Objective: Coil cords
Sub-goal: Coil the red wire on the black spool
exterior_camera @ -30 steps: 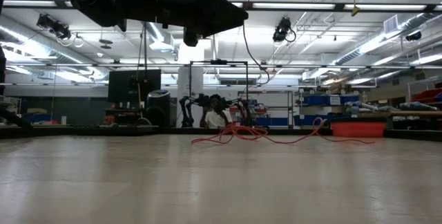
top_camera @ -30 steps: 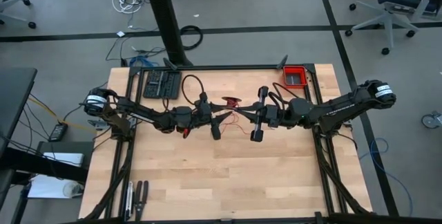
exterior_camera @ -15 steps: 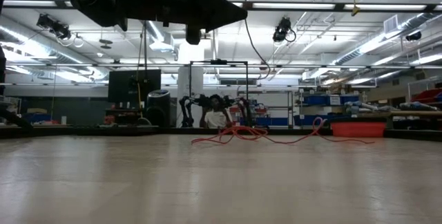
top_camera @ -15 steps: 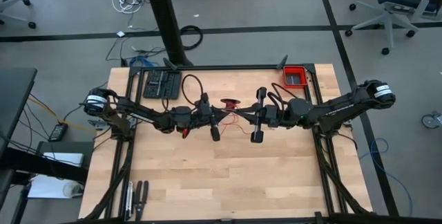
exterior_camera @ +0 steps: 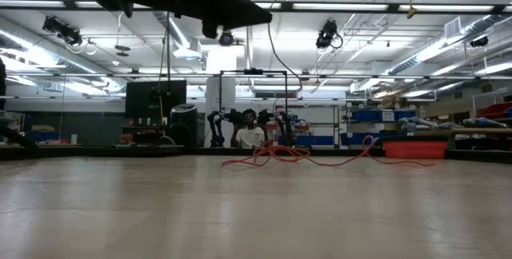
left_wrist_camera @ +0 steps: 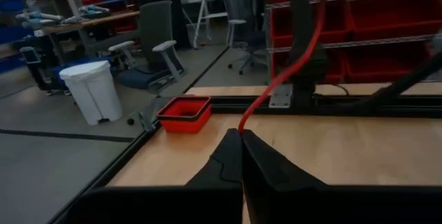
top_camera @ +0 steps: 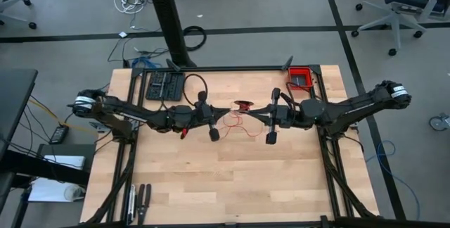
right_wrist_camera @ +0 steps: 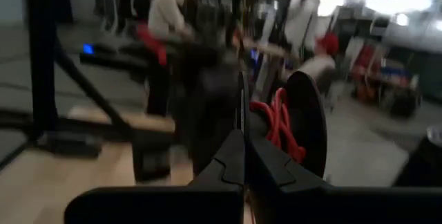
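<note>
Thin red cord (top_camera: 235,119) strung between two clenched pincers

The left gripper (left_wrist_camera: 242,135) pinches the cord, which rises from its tips; the right gripper (right_wrist_camera: 243,135) is clamped beside red loops. A red bin (top_camera: 301,78) sits beyond it.

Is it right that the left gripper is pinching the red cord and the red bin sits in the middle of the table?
Not quite. The red bin sits at the table's far right corner, as the high view shows. The left gripper does pinch the red cord.
</note>
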